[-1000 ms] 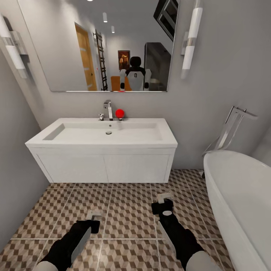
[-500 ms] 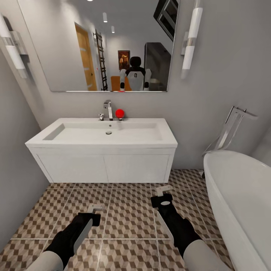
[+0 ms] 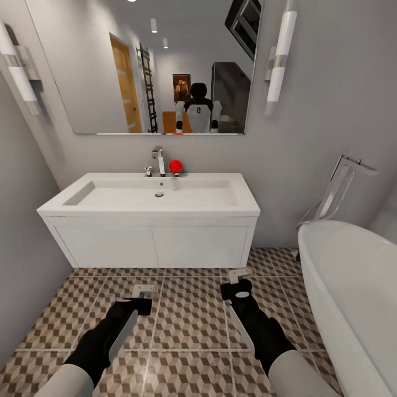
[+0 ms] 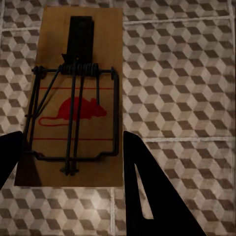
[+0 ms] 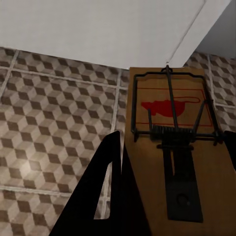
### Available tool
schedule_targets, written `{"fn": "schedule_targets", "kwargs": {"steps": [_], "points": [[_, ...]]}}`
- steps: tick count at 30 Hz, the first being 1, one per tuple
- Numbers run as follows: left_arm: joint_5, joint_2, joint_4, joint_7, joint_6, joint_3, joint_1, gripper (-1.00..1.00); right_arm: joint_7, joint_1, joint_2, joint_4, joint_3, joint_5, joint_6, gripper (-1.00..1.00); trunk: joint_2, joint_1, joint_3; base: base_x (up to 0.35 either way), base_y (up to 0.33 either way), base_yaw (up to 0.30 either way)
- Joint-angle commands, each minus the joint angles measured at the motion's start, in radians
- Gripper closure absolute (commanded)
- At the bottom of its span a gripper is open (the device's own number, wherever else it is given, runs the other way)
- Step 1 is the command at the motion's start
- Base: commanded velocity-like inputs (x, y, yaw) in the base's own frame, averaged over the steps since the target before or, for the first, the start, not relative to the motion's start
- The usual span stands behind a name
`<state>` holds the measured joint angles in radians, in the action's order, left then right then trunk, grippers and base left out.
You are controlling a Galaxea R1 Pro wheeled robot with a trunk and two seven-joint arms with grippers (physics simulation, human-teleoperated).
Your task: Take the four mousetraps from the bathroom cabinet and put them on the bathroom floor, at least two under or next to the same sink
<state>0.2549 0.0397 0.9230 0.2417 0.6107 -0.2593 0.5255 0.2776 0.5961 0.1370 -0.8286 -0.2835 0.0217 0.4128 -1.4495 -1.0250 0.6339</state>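
One mousetrap [image 4: 71,98], a flat brown board with dark wire fittings and a red mouse mark, sat between the left gripper's [image 3: 142,291] fingers above the floor [image 3: 187,320]. A second trap [image 5: 174,147], alike, was held in the right gripper [image 3: 239,277], near the white front of the sink [image 3: 149,207]. Both were over the cube-patterned tiles before that unit.
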Motion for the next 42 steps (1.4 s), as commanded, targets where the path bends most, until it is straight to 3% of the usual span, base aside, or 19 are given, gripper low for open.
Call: {"fn": "schedule_targets", "kwargs": {"steps": [1, 14, 33, 42], "points": [[0.009, 0.001, 0.010, 0.007, 0.004, -0.004, 0.001, 1.00, 0.005, 0.001, 0.000, -0.004, -0.004, 0.004, 0.005, 1.00, -0.001, 0.000, 0.001, 0.000, 0.000, 0.000], [0.010, 0.003, 0.040, 0.007, 0.006, -0.005, 0.001, 1.00, -0.012, 0.001, -0.002, -0.063, -0.004, 0.009, 0.017, 1.00, -0.001, 0.000, 0.004, 0.000, 0.000, 0.000], [0.010, 0.003, 0.045, 0.007, 0.006, -0.003, 0.001, 1.00, -0.012, 0.001, -0.002, -0.064, -0.003, 0.011, 0.018, 1.00, -0.134, -0.073, 0.094, 0.000, 0.000, 0.000], [0.009, 0.003, 0.126, 0.007, 0.005, -0.003, 0.001, 1.00, -0.013, 0.001, -0.002, -0.064, -0.003, 0.011, 0.018, 1.00, -0.197, -0.107, 0.136, 0.000, 0.000, 0.000]]}}
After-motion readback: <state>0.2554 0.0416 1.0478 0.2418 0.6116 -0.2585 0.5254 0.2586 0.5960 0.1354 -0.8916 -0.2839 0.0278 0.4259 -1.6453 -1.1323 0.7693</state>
